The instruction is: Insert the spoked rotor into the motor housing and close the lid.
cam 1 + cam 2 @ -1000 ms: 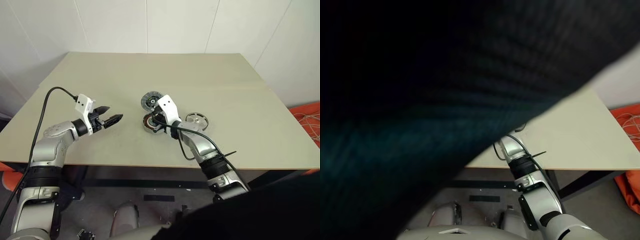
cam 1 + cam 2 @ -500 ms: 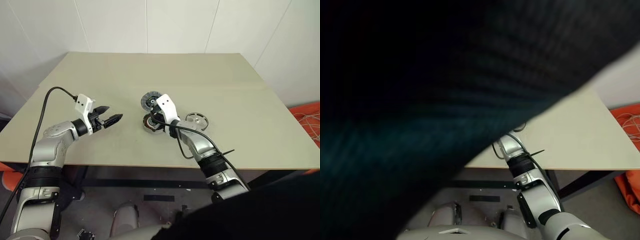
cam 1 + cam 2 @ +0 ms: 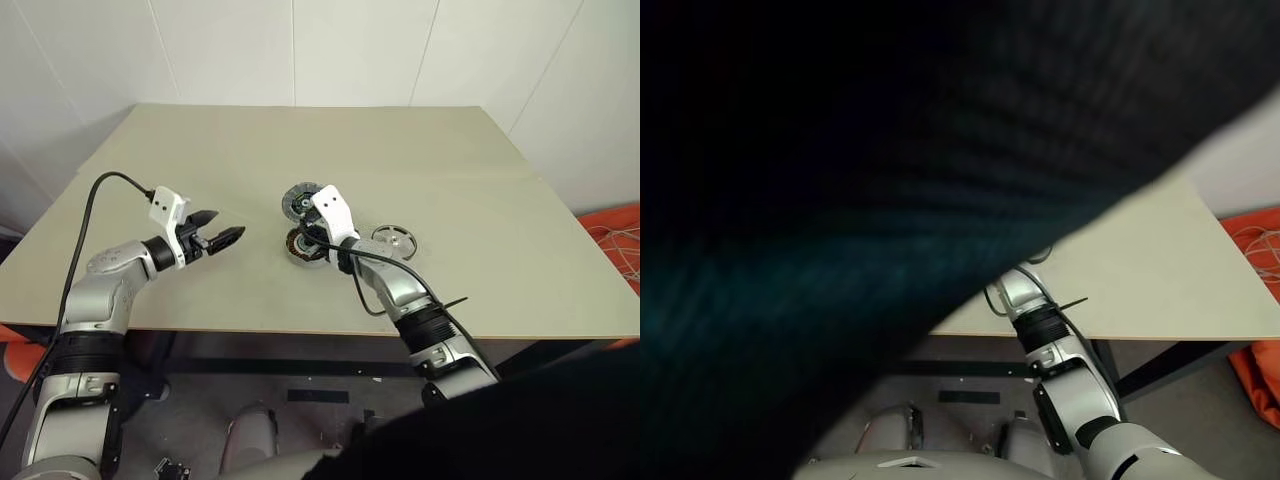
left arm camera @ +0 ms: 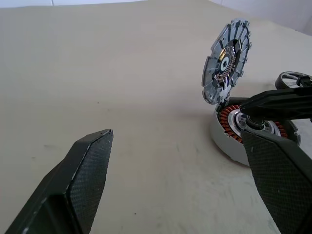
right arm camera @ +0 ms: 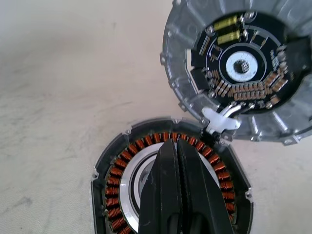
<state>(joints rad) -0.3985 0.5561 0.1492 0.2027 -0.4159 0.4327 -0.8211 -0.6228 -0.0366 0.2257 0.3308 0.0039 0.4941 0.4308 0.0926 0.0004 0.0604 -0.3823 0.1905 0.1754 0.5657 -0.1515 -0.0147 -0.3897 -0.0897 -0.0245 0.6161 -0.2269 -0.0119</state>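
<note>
The motor housing [image 5: 114, 181] sits near the middle of the table, its copper coil ring and silver hub bare. The lid [image 3: 298, 201] stands tilted up at the housing's far edge, joined to it by a white hinge, ribbed rim and dark centre facing me. My right gripper [image 5: 176, 145] is shut with nothing in it, its tips just over the housing's hub. The spoked rotor [image 3: 393, 240] lies flat on the table just right of the housing. To the left, my left gripper [image 3: 224, 240] hovers open and empty, pointing toward the housing with a gap of bare table between.
The beige table [image 3: 200, 150] reaches a white wall at the back. Its front edge runs close below both arms. Orange material with loose cables [image 3: 615, 240] lies on the floor beyond the right edge.
</note>
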